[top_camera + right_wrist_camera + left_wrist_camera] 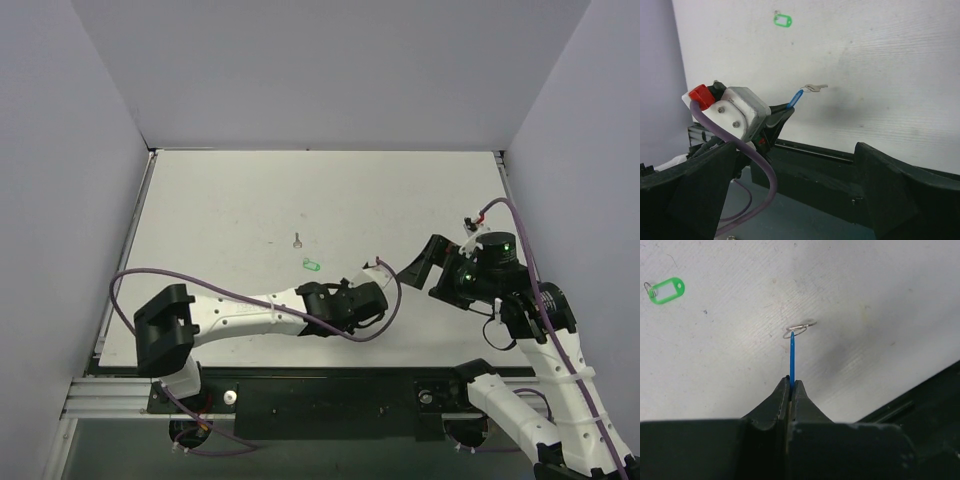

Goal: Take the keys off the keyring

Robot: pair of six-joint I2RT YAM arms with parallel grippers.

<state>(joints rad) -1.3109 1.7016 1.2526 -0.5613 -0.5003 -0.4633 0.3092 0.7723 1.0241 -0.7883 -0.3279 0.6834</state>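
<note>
My left gripper [791, 382] is shut on the upper end of the blue keyring [791, 357] and holds it slanting down above the table. A small silver key [816, 87] hangs on the keyring's [796, 98] far end. In the left wrist view it shows edge-on as a thin silver loop [800, 328]. A second silver key [297, 240] lies loose on the table further back. My right gripper [420, 262] is wide open and empty, just right of the left gripper [377, 270] and facing it.
A small green tag [311, 265] with a tiny ring lies on the white table [230, 200] left of the left gripper; it also shows in the left wrist view [667, 290] and the right wrist view [782, 20]. The black base rail [330, 395] runs along the near edge.
</note>
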